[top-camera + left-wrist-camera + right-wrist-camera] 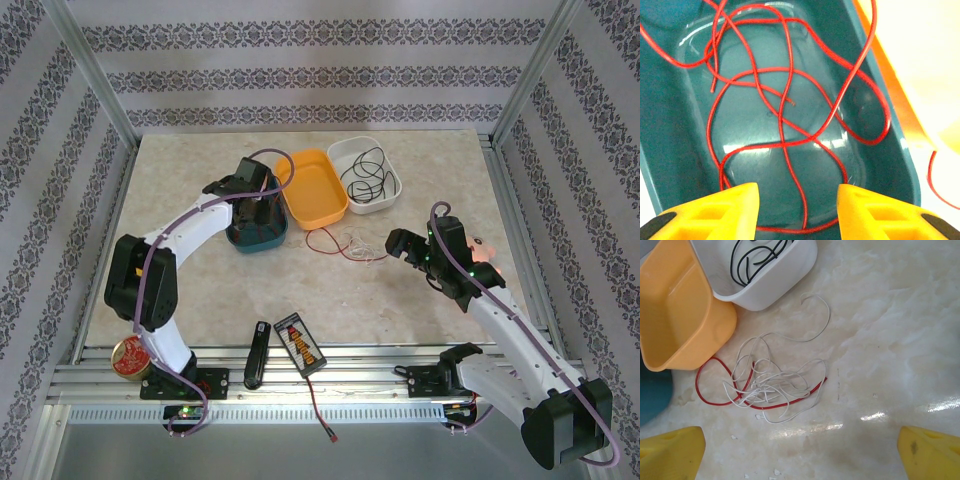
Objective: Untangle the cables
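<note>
A red cable [783,144] lies in loose crossing loops inside the teal tray [890,150]. A second red cable lies on the table. My left gripper [799,192] hangs over that tray, open, with the loops lying below its gap and nothing pinched. On the table, the pale whitish cable [770,382] sits in a tangle over the second red cable. My right gripper [800,440] is open just short of this tangle, holding nothing. A black cable [755,260] lies coiled in the white tray [775,285].
An orange tray [315,185] stands between the teal tray [258,238] and the white tray [392,175]. Near the front edge lie a black orange-striped device [300,340], a black tool [256,355] and a round red tin [130,355]. Metal posts frame the table.
</note>
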You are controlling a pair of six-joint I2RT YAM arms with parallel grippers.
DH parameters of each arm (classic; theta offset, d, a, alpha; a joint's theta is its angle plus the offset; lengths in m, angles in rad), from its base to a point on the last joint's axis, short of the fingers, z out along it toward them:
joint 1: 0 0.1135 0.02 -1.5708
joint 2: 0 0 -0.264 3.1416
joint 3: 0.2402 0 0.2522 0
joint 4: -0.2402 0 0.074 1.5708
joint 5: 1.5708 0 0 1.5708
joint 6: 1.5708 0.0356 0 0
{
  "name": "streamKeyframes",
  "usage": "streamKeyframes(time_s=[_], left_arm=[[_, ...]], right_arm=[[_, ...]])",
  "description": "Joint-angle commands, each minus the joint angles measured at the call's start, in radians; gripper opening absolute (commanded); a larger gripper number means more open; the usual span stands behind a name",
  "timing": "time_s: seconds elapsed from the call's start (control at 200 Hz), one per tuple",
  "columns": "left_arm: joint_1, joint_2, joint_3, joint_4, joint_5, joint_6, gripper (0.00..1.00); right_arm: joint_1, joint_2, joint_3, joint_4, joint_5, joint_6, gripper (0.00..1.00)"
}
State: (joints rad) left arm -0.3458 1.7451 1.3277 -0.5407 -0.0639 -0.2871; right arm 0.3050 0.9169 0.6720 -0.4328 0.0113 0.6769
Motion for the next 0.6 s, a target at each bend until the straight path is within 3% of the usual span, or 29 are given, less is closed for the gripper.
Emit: streamKeyframes(time_s=[0.0, 0.165, 0.595], left_arm=[[0.002, 0.060, 0.083, 0.091, 0.007, 0.031, 0.42], [0.001, 0.170, 0.198, 0.036, 0.001, 0.066, 0.38], [0.007, 0.250, 0.237, 0.017, 0.003, 0.086, 0.34]], right_arm=[[-0.003, -0.016, -0.014, 0.010, 0.019, -0.002, 0.98], [-0.003, -0.034, -0.014, -0.013, 0.031, -0.005, 0.98], [-0.019, -0.045, -0.023, -0.016, 0.029, -0.001, 0.98]])
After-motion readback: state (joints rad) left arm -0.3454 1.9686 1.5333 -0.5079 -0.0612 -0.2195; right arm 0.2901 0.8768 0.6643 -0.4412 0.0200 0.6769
